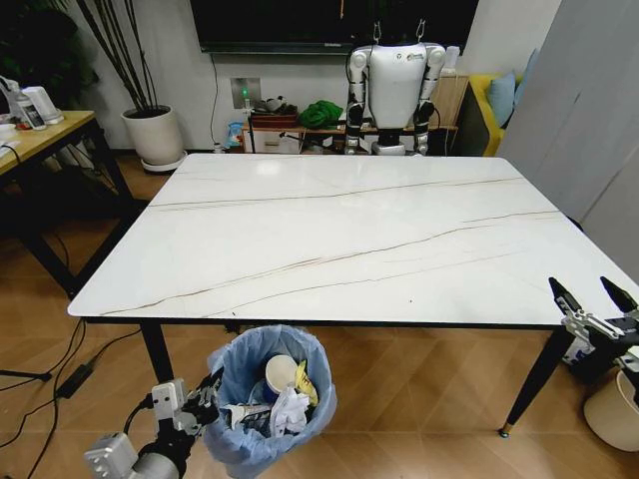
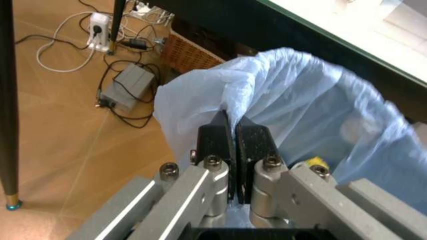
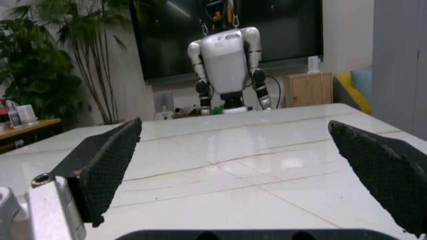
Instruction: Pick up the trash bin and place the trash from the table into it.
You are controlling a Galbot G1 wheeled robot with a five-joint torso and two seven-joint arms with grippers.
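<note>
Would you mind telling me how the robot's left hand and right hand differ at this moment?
The left hand is shut on the blue bag at the rim of the trash bin, while the right hand is open and holds nothing. The left hand sits low, below the near edge of the table; the right hand hangs at the table's near right corner, about level with the top. Both have dark fingers.

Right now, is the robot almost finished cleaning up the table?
Nearly. The table looks bare, and a paper cup and crumpled papers sit inside the trash bin. The left gripper pinches the bin's bag rim; the right gripper waits open by the table's edge.
</note>
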